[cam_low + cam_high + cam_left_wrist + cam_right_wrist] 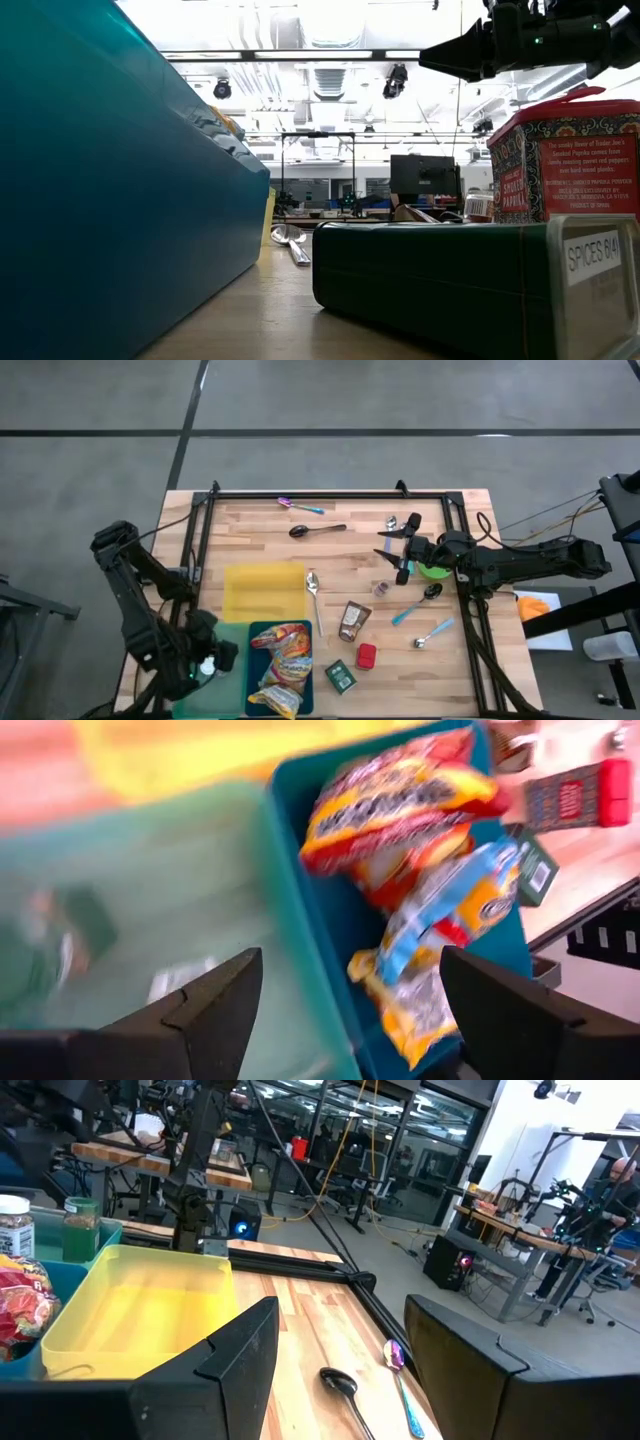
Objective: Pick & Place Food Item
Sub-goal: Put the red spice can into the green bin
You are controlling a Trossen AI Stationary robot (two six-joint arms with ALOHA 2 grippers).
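Observation:
A teal bin (256,660) near the table's front edge holds bright snack bags (400,810). A green bin (225,635) stands to its left and a yellow bin (262,590) behind it. My left gripper (350,960) hangs open above the wall between the green and teal bins, with nothing between its fingers. A brown packet (353,620), a red spice tin (366,656) and a green tin (341,677) rest on the wood to the right of the teal bin. My right gripper (388,550) stands open and level at the right, pointing toward the table's left edge.
Several spoons lie about: a black one (305,531) at the back, a steel one (313,585) beside the yellow bin, others (432,632) at the right. A green bowl (434,571) sits under the right arm. Jars (15,1225) stand in the green bin.

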